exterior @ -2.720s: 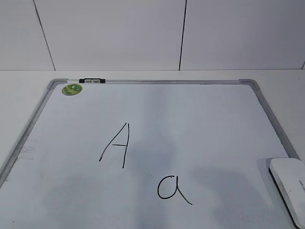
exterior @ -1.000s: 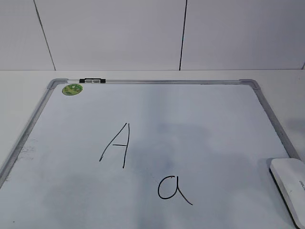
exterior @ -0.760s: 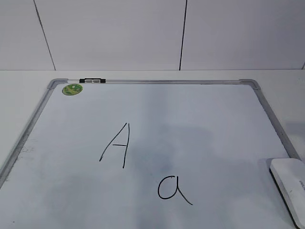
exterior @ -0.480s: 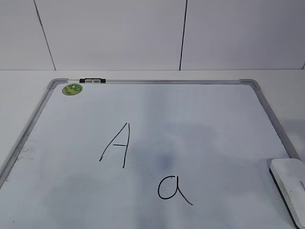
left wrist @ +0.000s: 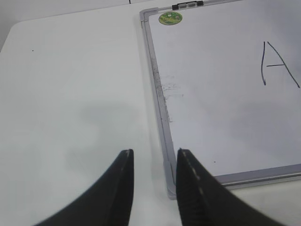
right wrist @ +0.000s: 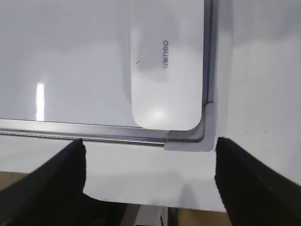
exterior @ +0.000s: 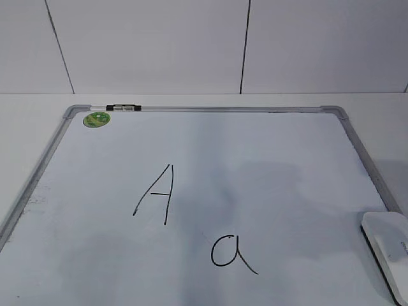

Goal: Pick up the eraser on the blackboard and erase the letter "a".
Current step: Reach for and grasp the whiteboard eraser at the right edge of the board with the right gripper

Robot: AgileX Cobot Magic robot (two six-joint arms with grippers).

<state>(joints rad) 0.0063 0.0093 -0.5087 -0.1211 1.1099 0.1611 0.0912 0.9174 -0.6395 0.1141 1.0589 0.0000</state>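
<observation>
In the right wrist view, the eraser (right wrist: pixel 167 61) lies at 12 o'clock from the wide-open right gripper (right wrist: pixel 150 181), long axis toward 12, tucked in the blackboard (right wrist: pixel 70 123) corner.

Eraser (right wrist: pixel 167 66) tucked against blackboard frame (right wrist: pixel 207 70) corner; open board on its other side.

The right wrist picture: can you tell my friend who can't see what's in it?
A white eraser with small grey lettering lies flat in the corner of a whiteboard, right beside its grey metal frame. At the bottom, the right gripper has its two dark fingers spread wide open, not touching the eraser.
</observation>
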